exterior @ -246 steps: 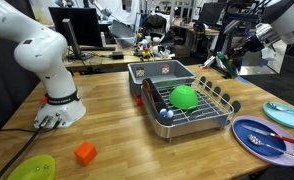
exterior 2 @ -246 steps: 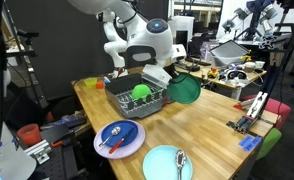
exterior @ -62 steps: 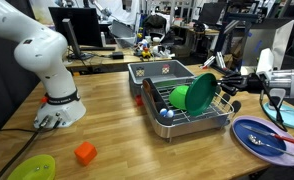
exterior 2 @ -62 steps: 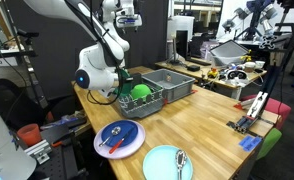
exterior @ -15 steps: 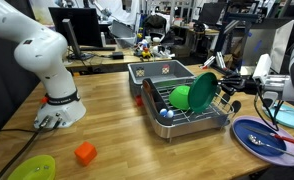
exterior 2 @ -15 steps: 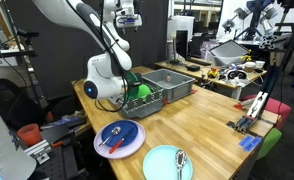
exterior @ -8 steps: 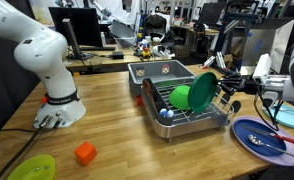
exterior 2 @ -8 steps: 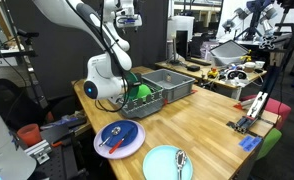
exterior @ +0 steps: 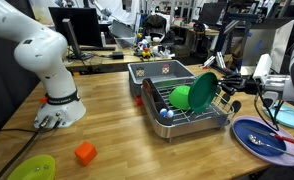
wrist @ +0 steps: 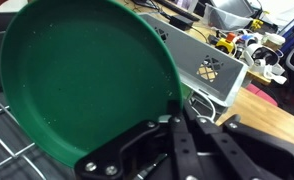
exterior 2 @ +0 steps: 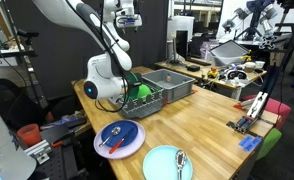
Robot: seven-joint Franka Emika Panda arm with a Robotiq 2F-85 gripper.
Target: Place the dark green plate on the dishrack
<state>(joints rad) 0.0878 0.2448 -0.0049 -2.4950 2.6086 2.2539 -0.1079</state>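
Observation:
The dark green plate (exterior: 200, 92) stands on edge, tilted, over the near end of the dishrack (exterior: 192, 118), right beside a bright green bowl (exterior: 182, 97). My gripper (exterior: 225, 88) reaches in from the side and is shut on the plate's rim. In the wrist view the plate (wrist: 77, 80) fills most of the picture, and the black fingers (wrist: 175, 125) of my gripper (wrist: 183, 108) pinch its lower edge. Rack wires (wrist: 2, 125) show below it. In an exterior view the arm (exterior 2: 107, 75) hides the plate above the dishrack (exterior 2: 147, 98).
A grey tub (exterior: 162, 72) sits right behind the rack. On the wooden table are a blue plate with cutlery (exterior: 257, 136), a lime plate (exterior: 32, 168), an orange block (exterior: 84, 153) and a light blue plate (exterior 2: 169, 163). The white robot base (exterior: 57, 105) stands nearby.
The gripper, holding the plate, has moved only slowly over the last second. Before that, the gripper carried the plate from beside the rack to where it stands now.

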